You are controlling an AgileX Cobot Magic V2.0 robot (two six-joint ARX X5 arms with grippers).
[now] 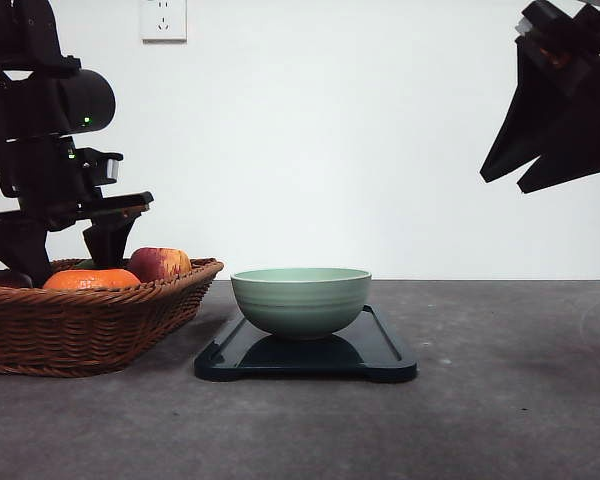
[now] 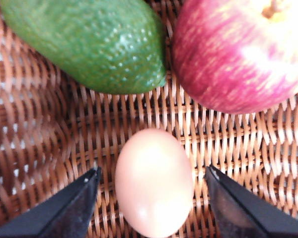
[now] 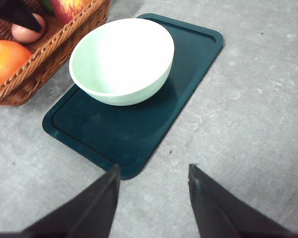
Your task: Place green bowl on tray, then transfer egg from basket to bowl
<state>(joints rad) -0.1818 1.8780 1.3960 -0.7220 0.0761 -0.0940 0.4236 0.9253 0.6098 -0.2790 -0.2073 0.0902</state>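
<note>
1. Green bowl (image 1: 300,300): pale sage, faintly ridged, upright on dark glossy tray (image 1: 385,355).
2. Egg (image 2: 154,181): tan, in wicker basket (image 1: 90,325), left; between spread left gripper (image 2: 151,191) jaws, untouched.
3. Right gripper (image 3: 154,188): jaws spread above counter (image 1: 500,400).

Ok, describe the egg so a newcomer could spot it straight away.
Find the brown wicker basket left of the dark tray. The egg lies on its woven floor, between the open jaws of the left gripper. It is small, smooth and pale beige, unlike the bumpy green avocado and red apple.
</note>
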